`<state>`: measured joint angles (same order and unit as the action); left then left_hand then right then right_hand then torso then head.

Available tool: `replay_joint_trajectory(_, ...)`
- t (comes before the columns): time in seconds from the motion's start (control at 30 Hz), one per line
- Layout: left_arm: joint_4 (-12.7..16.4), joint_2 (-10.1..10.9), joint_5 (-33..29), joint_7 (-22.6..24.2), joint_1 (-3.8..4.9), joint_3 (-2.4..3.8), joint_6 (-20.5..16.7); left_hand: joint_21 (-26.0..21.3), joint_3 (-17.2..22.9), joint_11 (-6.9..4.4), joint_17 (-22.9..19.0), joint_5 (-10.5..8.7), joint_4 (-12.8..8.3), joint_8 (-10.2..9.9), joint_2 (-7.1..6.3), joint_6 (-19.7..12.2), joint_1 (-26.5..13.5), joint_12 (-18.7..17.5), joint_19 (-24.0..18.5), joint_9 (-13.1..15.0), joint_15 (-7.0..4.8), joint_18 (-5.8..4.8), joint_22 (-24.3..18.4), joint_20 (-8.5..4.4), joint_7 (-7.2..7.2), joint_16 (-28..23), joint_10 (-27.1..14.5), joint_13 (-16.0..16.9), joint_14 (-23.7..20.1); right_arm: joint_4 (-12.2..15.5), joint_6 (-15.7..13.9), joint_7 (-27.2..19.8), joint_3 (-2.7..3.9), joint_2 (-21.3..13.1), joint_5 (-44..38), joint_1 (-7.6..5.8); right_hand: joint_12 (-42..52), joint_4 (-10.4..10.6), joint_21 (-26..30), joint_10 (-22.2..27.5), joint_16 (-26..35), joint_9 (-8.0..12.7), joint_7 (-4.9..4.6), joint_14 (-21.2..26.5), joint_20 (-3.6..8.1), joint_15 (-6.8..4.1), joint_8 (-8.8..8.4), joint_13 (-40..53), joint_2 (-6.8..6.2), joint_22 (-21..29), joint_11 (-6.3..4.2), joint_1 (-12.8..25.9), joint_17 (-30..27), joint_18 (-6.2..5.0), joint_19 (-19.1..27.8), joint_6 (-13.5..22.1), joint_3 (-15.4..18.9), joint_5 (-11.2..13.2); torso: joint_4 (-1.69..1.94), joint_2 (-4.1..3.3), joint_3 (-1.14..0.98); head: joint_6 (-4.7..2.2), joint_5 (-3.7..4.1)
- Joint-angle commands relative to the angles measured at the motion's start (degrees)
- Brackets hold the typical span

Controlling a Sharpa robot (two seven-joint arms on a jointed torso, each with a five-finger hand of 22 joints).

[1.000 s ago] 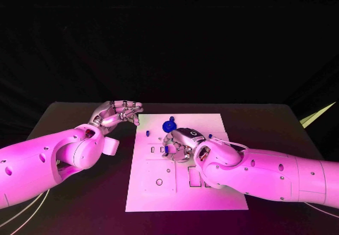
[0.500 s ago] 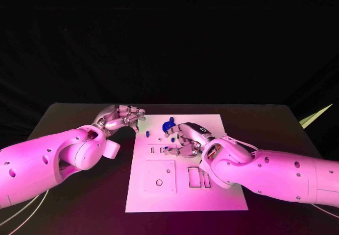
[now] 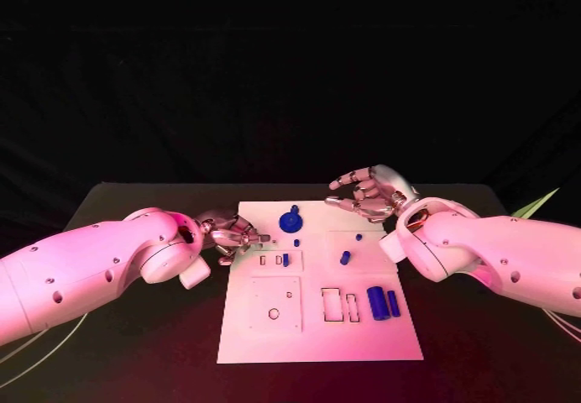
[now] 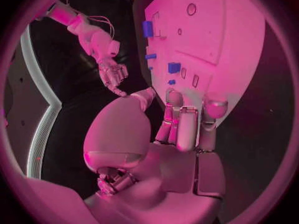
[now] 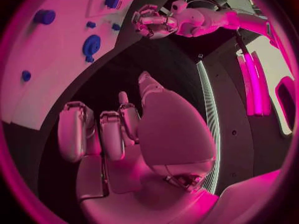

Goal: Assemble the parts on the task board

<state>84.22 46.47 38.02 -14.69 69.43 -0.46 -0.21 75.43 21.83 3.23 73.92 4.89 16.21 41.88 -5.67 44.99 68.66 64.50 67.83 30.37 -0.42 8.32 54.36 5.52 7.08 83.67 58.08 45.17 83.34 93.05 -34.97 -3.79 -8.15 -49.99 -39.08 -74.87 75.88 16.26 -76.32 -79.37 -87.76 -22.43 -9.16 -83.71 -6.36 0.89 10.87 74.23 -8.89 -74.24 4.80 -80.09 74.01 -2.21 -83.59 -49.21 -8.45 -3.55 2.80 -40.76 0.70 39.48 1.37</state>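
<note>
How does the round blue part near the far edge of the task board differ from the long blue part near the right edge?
The round blue part is disc-shaped and wide; the long blue part is a narrow cylinder lying flat. The round one sits towards the far end of the task board, the long one nearer the robot, beside rectangular slots. Both are blue and unheld.
</note>
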Motion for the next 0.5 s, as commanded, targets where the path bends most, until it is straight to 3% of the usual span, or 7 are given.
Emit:
replay_joint_trajectory(0.03,-1.6,-2.1,3.2,-4.3,1.03,0.13,2.9,1.2,0.2,-0.92,5.4,0.94,0.4,2.0,-0.09,-0.1,-1.1,1.7,2.0,1.8,-0.56,-1.73,1.6,-0.39,-0.80,1.5,3.5,1.8,1.5,-1.9,0.8,0.2,0.02,-0.2,1.6,-0.48,-0.4,-0.2,0.9,2.5,0.4,-0.6,-0.21,-5.0,0.12,-0.61,1.00,2.1,1.21,-6.7,-0.21,-0.3,11.4,-1.11,-0.1,-0.6,2.1,-0.7,-0.05,0.96,-0.08,0.14,-0.32)
replay_joint_trajectory(0.27,-4.8,-6.6,9.4,-9.5,2.16,0.01,5.6,1.5,-0.9,-1.18,5.5,0.57,0.6,4.0,-0.77,-0.5,-4.4,2.5,2.2,4.2,-0.85,-1.83,2.1,-0.74,-1.09,1.6,3.7,2.3,1.7,-4.5,1.7,1.3,0.03,-0.2,0.7,-0.85,-0.5,-0.2,0.9,2.6,0.4,-0.6,-0.21,-5.0,0.13,-0.62,1.04,2.1,1.21,-6.7,-0.22,-0.3,11.4,-1.11,-0.1,-0.6,2.1,-0.7,-0.02,1.41,-0.20,0.80,-0.59)
replay_joint_trajectory(0.5,-5.8,-9.1,11.6,-11.8,2.71,-0.11,5.2,1.8,-1.9,-1.34,5.8,0.52,0.6,4.9,-0.92,-0.5,-5.9,3.0,2.6,5.4,-0.97,-1.94,2.8,-0.85,-1.29,1.8,4.1,2.8,1.8,-5.4,2.3,2.4,0.02,0.1,-1.1,-0.92,-0.4,-0.2,1.0,2.6,0.4,-0.6,-0.21,-5.0,0.14,-0.63,1.06,2.1,1.20,-6.6,-0.22,-0.3,11.3,-1.13,-0.1,-0.6,2.1,-0.7,-0.03,1.44,-0.23,0.94,-0.75)
